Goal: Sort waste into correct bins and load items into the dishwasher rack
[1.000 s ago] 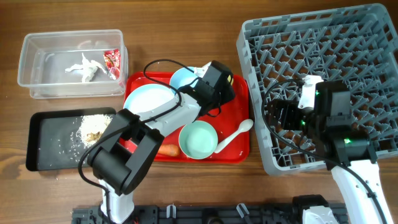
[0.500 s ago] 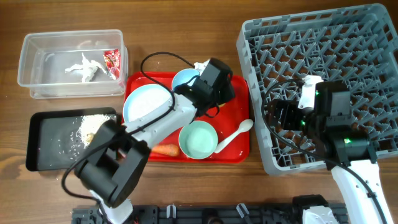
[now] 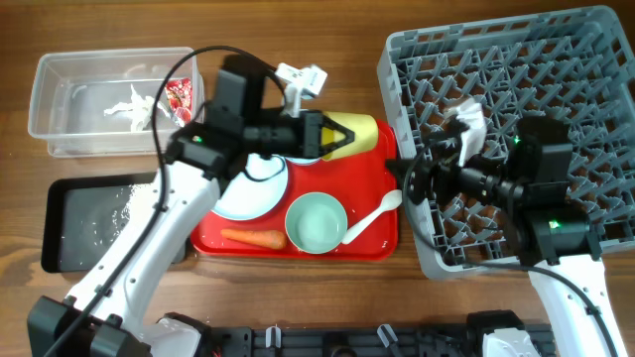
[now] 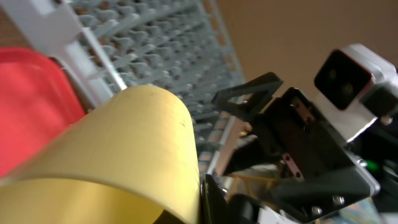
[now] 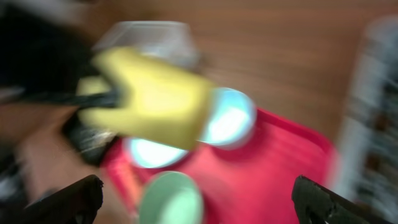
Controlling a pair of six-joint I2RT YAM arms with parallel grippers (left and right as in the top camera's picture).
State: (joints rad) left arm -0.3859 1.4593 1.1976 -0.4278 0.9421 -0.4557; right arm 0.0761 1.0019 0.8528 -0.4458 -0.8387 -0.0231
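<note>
My left gripper (image 3: 335, 136) is shut on the small yellow cup (image 3: 357, 133) and holds it sideways above the red tray's back right corner. In the left wrist view the cup (image 4: 124, 155) fills the lower left, pinched by a black finger (image 4: 214, 202). My right gripper (image 3: 410, 183) is wide open and empty at the grey dishwasher rack's (image 3: 556, 59) left edge, facing the cup (image 5: 155, 102). On the red tray (image 3: 372, 243) lie the light blue plate (image 3: 243, 188), mint bowl (image 3: 316, 221), white spoon (image 3: 375, 213) and carrot (image 3: 253, 238). The blue bowl (image 5: 230, 118) shows blurred.
The clear tub (image 3: 60, 109) at the back left holds the tissue (image 3: 134, 104) and the red-and-white wrapper (image 3: 179, 94). The black tray (image 3: 69, 233) with food scraps (image 3: 124, 208) lies in front of it, partly under my left arm.
My left gripper has lifted the yellow cup off the tray and turned it toward the rack. My right gripper has moved left to the rack's edge, facing the cup.
</note>
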